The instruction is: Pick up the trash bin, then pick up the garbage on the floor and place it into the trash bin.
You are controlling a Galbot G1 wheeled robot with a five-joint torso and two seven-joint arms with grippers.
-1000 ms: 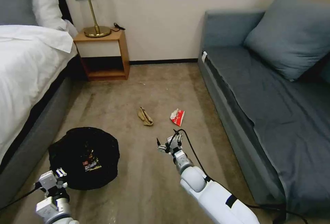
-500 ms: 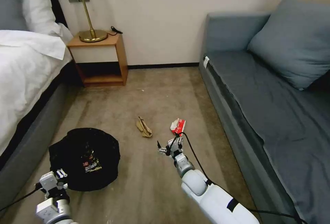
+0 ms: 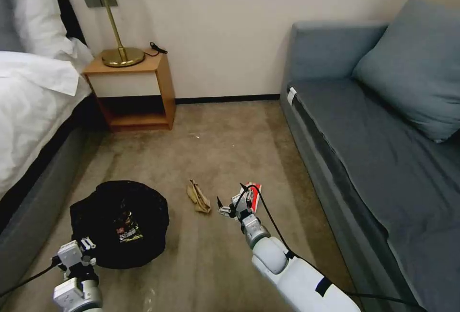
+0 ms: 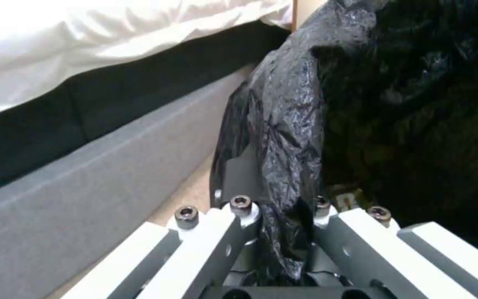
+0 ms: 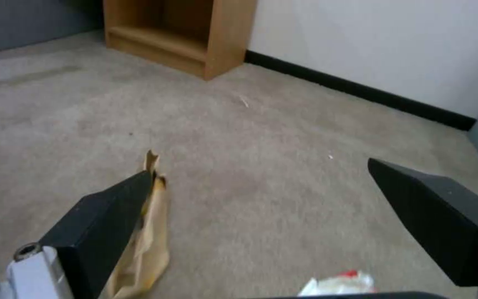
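Note:
The trash bin [image 3: 120,223], wrapped in a crinkled black bag, stands on the carpet at the left beside the bed. My left gripper [image 3: 79,249] is at its near rim. In the left wrist view, the left gripper [image 4: 283,207] is shut on the bin's bag-covered rim [image 4: 288,124]. One wrapper [image 3: 129,230] lies inside the bin. Two pieces of garbage lie on the floor: a crumpled tan scrap [image 3: 198,197] [image 5: 150,245] and a red-and-white wrapper [image 3: 254,190] [image 5: 338,284]. My right gripper [image 3: 234,204] [image 5: 272,207] hangs open well above the carpet between them.
A bed [image 3: 28,125] with white sheets runs along the left. A wooden nightstand [image 3: 132,86] with a brass lamp [image 3: 117,53] stands at the far wall. A blue-grey sofa [image 3: 373,149] lines the right. Open carpet [image 3: 225,134] stretches between them.
The whole head view has shifted, so the camera has moved. The two pieces of litter now lie closer to my open right gripper. The left gripper keeps its hold on the bin.

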